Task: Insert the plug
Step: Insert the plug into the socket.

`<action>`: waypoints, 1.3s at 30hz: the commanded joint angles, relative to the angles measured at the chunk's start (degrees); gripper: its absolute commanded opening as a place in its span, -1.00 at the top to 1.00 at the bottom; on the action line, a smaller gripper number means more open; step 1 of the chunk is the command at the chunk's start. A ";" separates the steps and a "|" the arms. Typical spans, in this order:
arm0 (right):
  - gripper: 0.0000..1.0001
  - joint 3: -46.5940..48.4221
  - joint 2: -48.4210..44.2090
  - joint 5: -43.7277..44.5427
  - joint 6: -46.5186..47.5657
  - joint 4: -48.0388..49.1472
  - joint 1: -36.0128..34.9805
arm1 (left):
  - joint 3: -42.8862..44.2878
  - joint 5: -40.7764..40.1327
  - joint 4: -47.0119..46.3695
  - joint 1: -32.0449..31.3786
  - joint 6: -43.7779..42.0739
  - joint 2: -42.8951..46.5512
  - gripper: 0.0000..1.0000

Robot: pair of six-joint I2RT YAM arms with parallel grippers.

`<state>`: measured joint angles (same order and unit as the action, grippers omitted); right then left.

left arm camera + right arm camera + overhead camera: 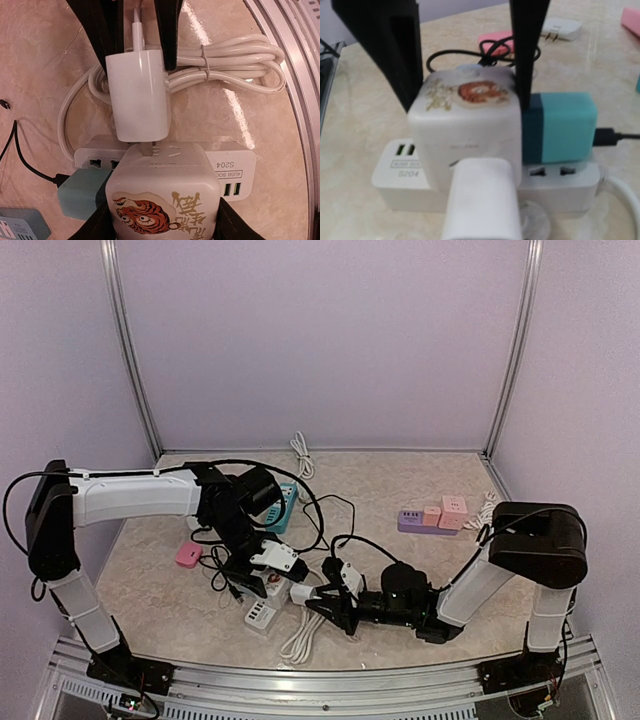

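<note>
A white plug (139, 97) hangs between the black fingers (167, 30) of my right gripper (318, 595), which is shut on its body. Its prongs (146, 148) are partway into the side face of a white cube socket (165, 185) with a tiger picture. My left gripper (162, 225) is shut on that cube, one finger on each side. The cube sits on a white power strip (235, 170), with a teal adapter (82, 192) beside it. In the right wrist view the plug (482, 205) fills the lower middle, pressed against the cube (465, 120).
The plug's coiled white cable (225, 65) lies just in front of it, near the table's front rail. A pink box (188, 555) lies to the left. At the right stands a purple strip with pink cubes (430, 518), and a teal strip (285, 505) lies behind the left arm.
</note>
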<state>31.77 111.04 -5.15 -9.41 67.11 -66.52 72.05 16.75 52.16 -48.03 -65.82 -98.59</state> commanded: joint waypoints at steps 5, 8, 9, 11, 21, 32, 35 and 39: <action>1.00 1.15 3.19 0.83 2.30 2.94 0.86 | -1.49 0.21 -1.45 -0.14 0.30 -6.51 0.11; 1.00 1.31 3.85 0.52 1.99 3.09 0.86 | -1.09 0.32 -1.45 0.02 0.20 -6.92 0.11; 1.00 1.32 3.83 0.49 2.02 2.97 0.87 | -1.23 0.44 -1.61 0.11 0.16 -7.01 0.12; 1.00 1.04 3.68 0.45 1.95 3.25 0.86 | -1.43 1.11 -1.80 0.21 0.00 -7.12 0.15; 1.00 2.38 3.66 -1.23 1.69 4.87 0.81 | -2.19 5.70 -2.31 1.68 -0.08 -8.00 0.17; 1.00 3.20 2.56 -2.06 1.23 6.16 0.56 | -4.22 5.21 -5.08 1.77 -1.15 -7.53 0.19; 1.00 3.23 1.53 -1.54 1.49 5.55 0.44 | -4.93 4.83 -5.93 1.71 -0.91 -7.26 0.19; 1.00 3.06 1.01 -1.31 1.49 5.37 0.13 | -5.26 4.78 -6.61 1.71 -0.69 -6.82 0.18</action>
<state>31.88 113.45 -6.50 -7.99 70.19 -66.11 71.37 22.33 51.29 -45.36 -66.96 -99.55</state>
